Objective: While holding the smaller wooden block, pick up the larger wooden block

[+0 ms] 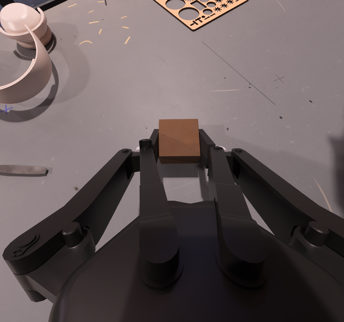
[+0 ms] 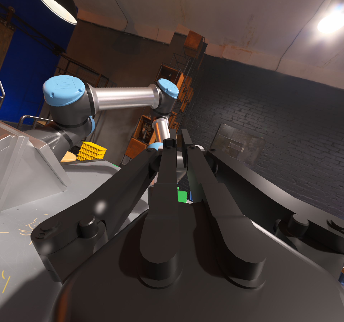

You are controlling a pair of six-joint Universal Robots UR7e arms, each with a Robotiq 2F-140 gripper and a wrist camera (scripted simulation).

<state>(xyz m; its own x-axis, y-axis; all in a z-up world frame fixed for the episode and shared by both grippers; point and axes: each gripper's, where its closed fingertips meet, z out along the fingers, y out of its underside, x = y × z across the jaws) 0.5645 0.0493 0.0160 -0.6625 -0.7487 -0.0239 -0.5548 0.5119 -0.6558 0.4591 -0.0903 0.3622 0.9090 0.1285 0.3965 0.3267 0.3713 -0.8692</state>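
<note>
One block gripped by the left end effector; the second block's state unclear

The left end effector (image 1: 179,145) is clenched on a wooden block (image 1: 179,141), its fingers pressing the block's two sides, with the block's shadow lying apart on the worktop (image 1: 242,108) beneath, which suggests it is lifted clear; whether this is the larger or the smaller block I cannot tell, as no other block shows for comparison; a tan stencil (image 1: 191,1) lies at 12 o'clock and a pale curved holder (image 1: 24,52) at 10 o'clock; the right end effector (image 2: 178,139) is raised and points toward the far wall, its fingers nearly together; whether they grip anything I cannot tell; so one pickup looks done, the other unconfirmed.
</note>
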